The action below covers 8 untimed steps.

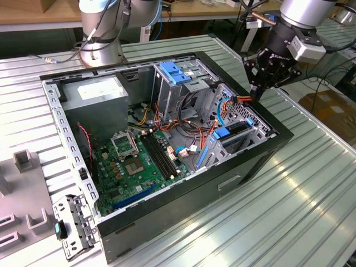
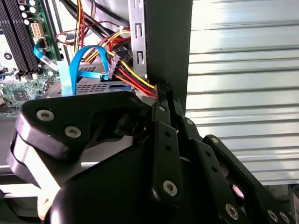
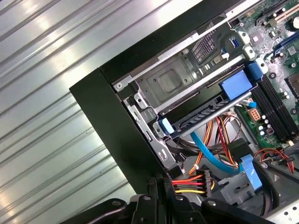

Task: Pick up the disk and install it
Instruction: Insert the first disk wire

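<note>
— Black gripper (image 2: 162, 93) links fill the near view. What's it doing?
— Jaws pressed together, tips right at the red-and-yellow power plug (image 3: 204, 179) by the corner of the case (image 1: 256, 161). Whether they nip the plug, I can't tell.
— And the disk?
— The disk (image 3: 201, 120) lies flat in its bay, apart from the gripper. Its blue rails sit in the cage guides, and that's what holds it level. It looks seated to me.
— So why is the gripper there?
— My guess is that the placing is done and the wiring is the job in hand.
</note>
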### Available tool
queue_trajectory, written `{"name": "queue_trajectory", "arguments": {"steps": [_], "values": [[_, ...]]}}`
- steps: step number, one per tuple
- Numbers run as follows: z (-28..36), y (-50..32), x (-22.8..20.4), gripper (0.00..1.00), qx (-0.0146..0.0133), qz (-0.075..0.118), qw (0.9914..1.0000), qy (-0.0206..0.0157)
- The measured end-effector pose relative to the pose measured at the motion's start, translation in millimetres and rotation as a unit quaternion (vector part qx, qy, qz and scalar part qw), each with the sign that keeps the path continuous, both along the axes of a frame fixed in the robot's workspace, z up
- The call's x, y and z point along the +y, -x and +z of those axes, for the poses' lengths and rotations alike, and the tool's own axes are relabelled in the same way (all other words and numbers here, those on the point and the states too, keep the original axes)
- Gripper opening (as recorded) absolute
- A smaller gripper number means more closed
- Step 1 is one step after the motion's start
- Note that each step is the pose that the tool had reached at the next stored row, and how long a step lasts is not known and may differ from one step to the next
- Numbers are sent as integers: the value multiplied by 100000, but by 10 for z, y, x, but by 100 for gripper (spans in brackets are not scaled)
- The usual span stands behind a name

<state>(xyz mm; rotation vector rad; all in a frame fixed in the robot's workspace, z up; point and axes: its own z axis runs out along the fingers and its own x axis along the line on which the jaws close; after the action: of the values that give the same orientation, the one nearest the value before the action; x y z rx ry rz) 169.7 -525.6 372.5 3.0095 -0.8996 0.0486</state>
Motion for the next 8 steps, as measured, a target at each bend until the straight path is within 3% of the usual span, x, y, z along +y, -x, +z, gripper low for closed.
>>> {"name": "queue_trajectory", "arguments": {"steps": [4,8], "values": [[-1,37,-1,16,-5,-913,99996,14],[-1,37,-1,16,-3,-4423,99902,25]]}}
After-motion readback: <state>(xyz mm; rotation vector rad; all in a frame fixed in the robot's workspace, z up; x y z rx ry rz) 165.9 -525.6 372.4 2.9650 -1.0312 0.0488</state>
